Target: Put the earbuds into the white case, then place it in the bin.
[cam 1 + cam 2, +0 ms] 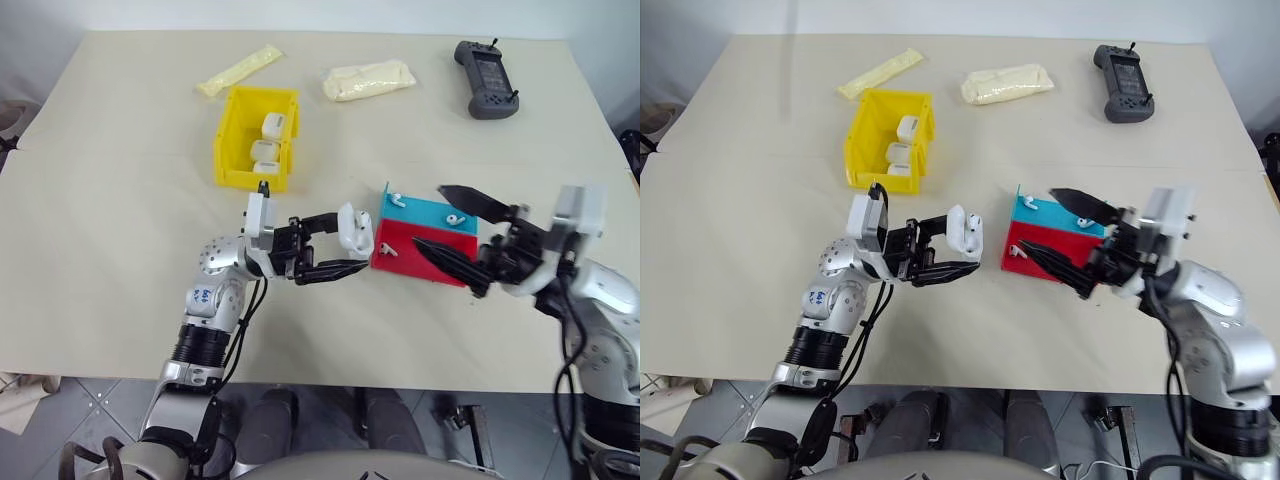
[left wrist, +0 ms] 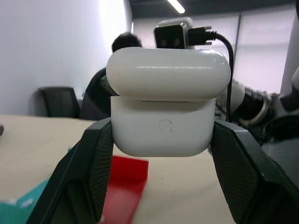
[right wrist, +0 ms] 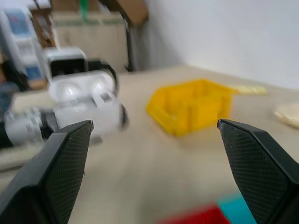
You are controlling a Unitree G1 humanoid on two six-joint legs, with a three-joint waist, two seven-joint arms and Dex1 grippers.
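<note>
White case point(image 1: 356, 228): held lid-open above the table, between the bin and the tray, clamped by the left gripper point(image 1: 352, 252).
Left gripper: closed tight on the case body.
Right gripper point(image 1: 455, 232): spread wide and empty, hovering over the tray point(image 1: 400, 243).
Earbuds point(image 1: 457, 217): two are counted on the blue half of the tray; whether the case already holds any cannot be told.
Bin point(image 1: 232, 135): one, yellow, with three white cases counted inside.
Risk: a tiny glossy earbud could slip from the broad fingers, or the open lid could be knocked.
Packets point(image 1: 367, 79): two, beyond the bin.
Handheld controller point(image 1: 486, 79): one, at the far edge.
</note>
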